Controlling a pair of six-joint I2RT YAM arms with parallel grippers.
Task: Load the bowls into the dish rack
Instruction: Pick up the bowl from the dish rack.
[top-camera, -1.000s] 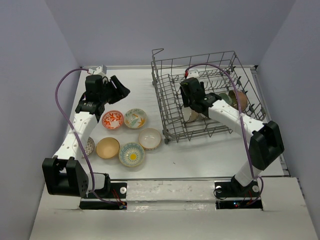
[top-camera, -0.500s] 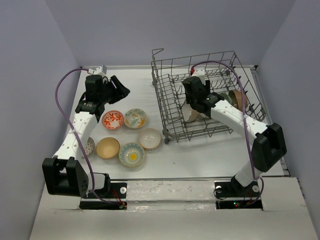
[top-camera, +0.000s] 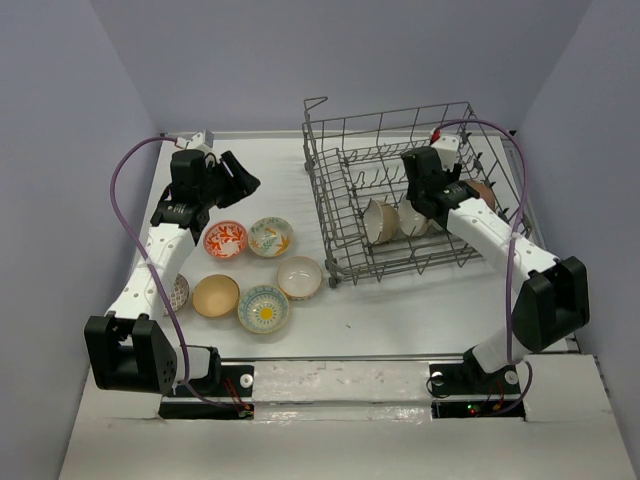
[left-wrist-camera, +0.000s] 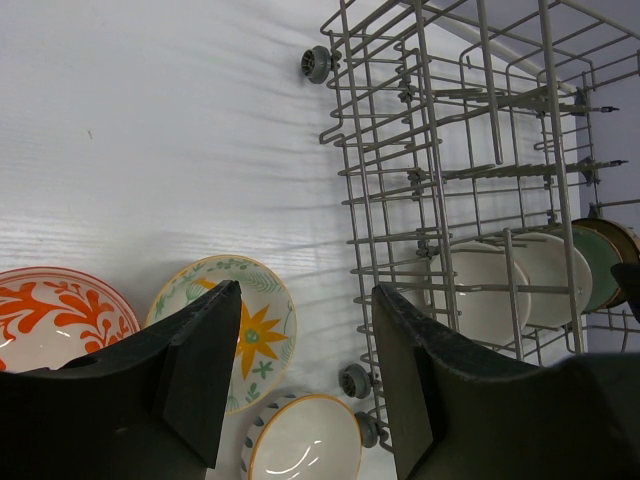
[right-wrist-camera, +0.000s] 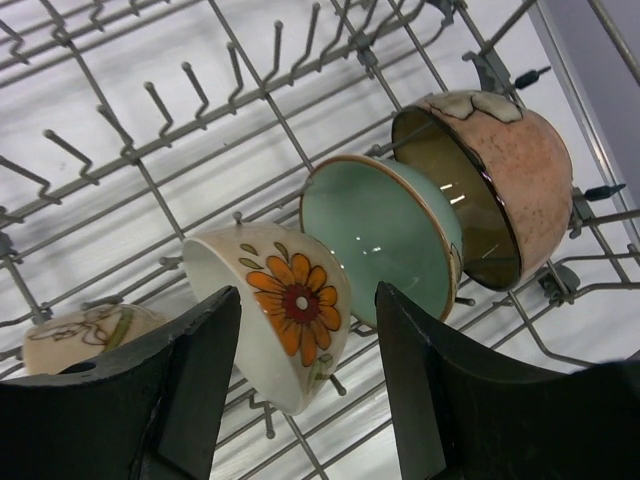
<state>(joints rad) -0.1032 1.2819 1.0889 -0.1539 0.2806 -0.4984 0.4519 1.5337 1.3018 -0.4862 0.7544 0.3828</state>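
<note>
Right pincer (right-wrist-camera: 305, 292) gapes over bowls (right-wrist-camera: 375, 225) standing on edge.

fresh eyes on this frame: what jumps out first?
The grey wire dish rack on the right of the table draws the eye, with bowls standing on edge in a row inside: a flowered white bowl, a teal bowl and a brown bowl. The right gripper hangs open over that row. On the left, more bowls lie loose, an orange-patterned bowl brightest, with the left gripper open above them.
</note>
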